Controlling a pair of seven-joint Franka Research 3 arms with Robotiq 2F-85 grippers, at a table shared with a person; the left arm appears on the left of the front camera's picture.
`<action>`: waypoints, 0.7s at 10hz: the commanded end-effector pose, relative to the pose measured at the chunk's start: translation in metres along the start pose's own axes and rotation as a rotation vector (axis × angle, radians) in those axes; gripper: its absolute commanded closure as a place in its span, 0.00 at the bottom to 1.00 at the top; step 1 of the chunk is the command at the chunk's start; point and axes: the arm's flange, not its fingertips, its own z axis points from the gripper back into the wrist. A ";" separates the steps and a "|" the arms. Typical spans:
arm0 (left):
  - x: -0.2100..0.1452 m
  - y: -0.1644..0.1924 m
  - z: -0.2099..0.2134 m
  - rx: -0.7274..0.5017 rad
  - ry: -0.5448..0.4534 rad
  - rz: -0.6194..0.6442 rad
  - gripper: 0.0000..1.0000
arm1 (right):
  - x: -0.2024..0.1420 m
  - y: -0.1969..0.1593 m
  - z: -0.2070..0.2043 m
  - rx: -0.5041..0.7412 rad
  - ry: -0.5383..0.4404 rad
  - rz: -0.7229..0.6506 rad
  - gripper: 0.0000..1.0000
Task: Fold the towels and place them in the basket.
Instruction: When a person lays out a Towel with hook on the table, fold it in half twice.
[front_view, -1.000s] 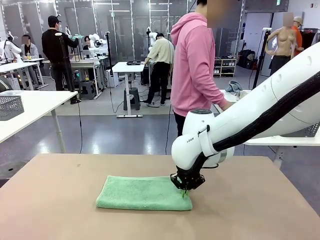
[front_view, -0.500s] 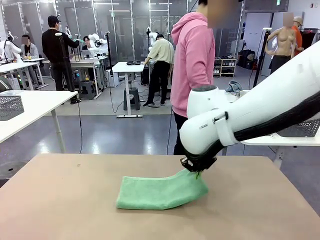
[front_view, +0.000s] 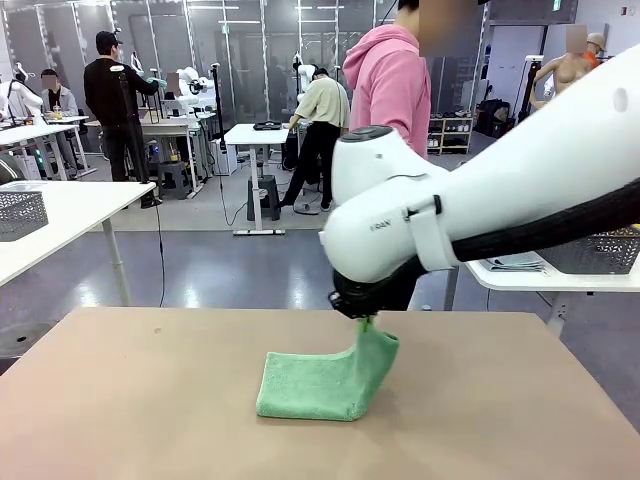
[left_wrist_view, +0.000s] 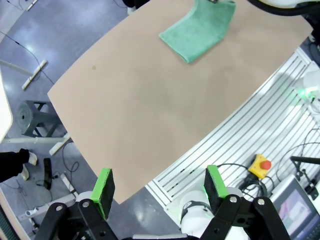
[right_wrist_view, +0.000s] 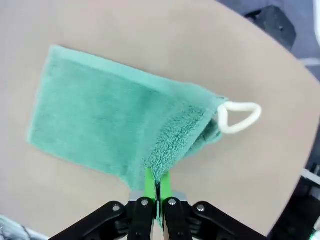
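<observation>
The right gripper is pinched tight on a raised edge of the mint green towel. The white loop sticks out at a corner away from the pinch, and the rest of the towel drapes ahead onto the table. A good fold likely means carrying that edge low and straight over the far end, with corners matched before release. The left gripper hangs wide open and empty, well apart.

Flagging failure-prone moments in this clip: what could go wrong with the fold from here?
1. The right gripper pinches just the edge of the green towel, so the cloth may slip free mid-fold.
2. The lower layer lies loose on the table with nothing pinning it; it could drag and fold crooked.
</observation>
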 end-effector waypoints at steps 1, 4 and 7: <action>-0.001 0.000 -0.001 0.002 0.003 -0.021 0.09 | 0.029 0.033 -0.010 0.021 0.047 -0.037 1.00; -0.001 0.000 -0.001 0.002 0.003 -0.021 0.09 | 0.049 0.073 -0.040 0.067 0.109 -0.114 1.00; -0.001 0.000 -0.001 0.002 0.003 -0.021 0.09 | 0.060 0.104 -0.074 0.174 0.176 -0.139 1.00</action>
